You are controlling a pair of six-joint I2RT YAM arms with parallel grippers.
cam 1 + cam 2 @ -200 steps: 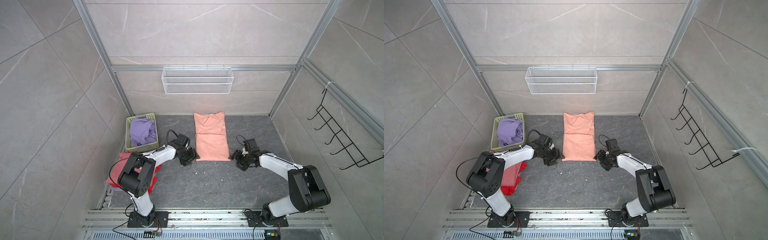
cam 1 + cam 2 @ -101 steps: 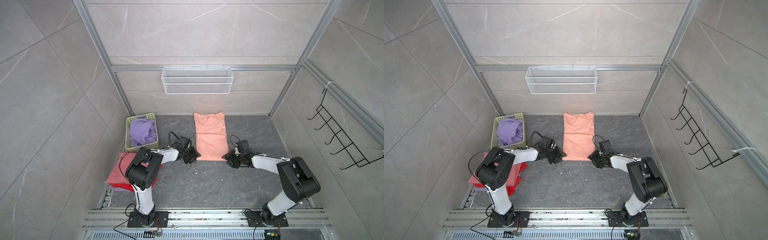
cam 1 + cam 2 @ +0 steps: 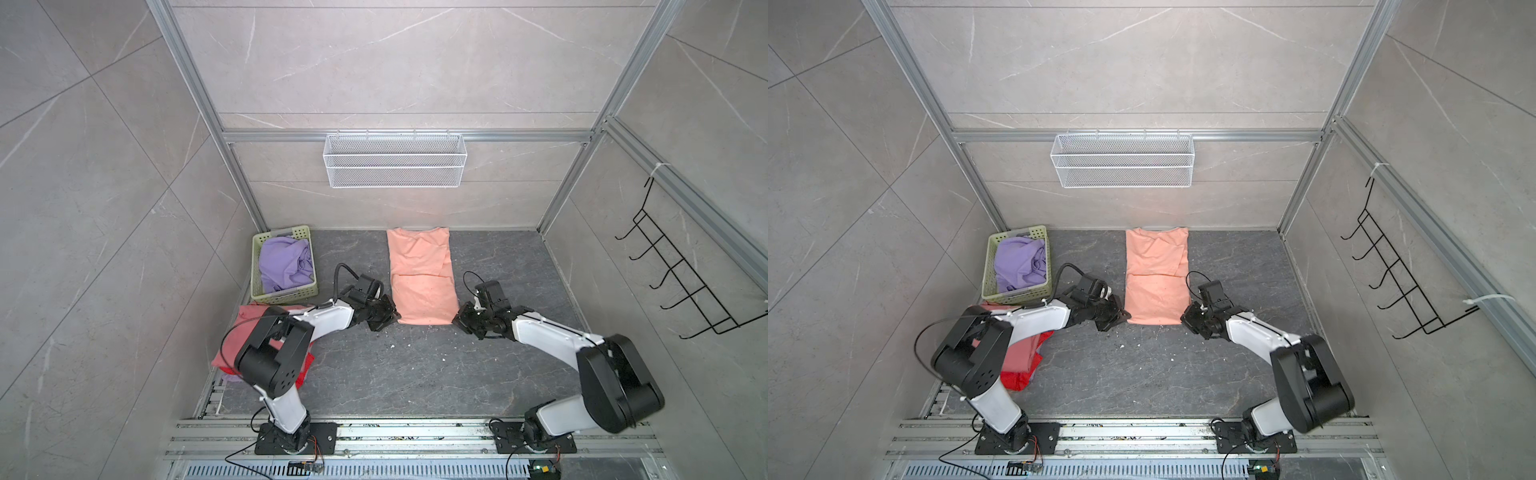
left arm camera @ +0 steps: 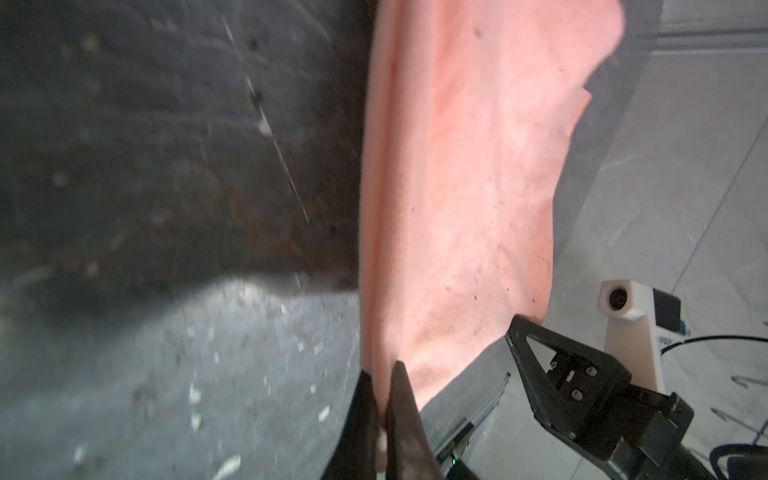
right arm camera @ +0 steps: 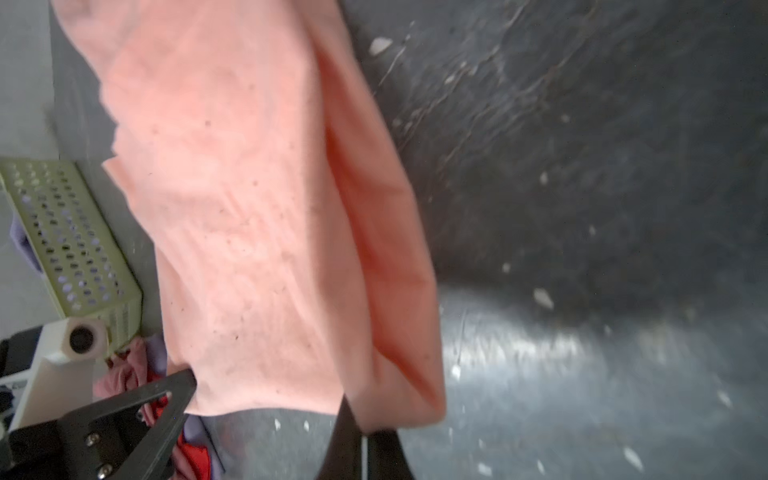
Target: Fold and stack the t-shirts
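Note:
A peach-pink t-shirt point(image 3: 419, 282) point(image 3: 1156, 278) lies folded into a long strip mid-table, in both top views. My left gripper point(image 3: 392, 318) point(image 3: 1125, 318) sits at its near left corner. In the left wrist view this gripper point(image 4: 384, 370) is shut with the hem of the peach shirt point(image 4: 457, 187) pinched between its fingers. My right gripper point(image 3: 455, 320) point(image 3: 1183, 318) is at the near right corner. In the right wrist view it point(image 5: 365, 424) is shut on the shirt point(image 5: 257, 208) corner. A lavender t-shirt point(image 3: 284, 262) lies crumpled in the basket.
The pale green basket point(image 3: 282, 293) point(image 5: 70, 237) stands at the back left. A dusty rose shirt point(image 3: 1017, 357) lies over a red one point(image 3: 1013, 380) at the table's left edge, partly under my left arm. A wire shelf point(image 3: 395, 166) hangs on the back wall, a hook rack point(image 3: 673, 274) on the right wall.
Both grippers moved inward to the peach shirt's near corners and closed on the fabric; a second ago they stood open a little off the hem.

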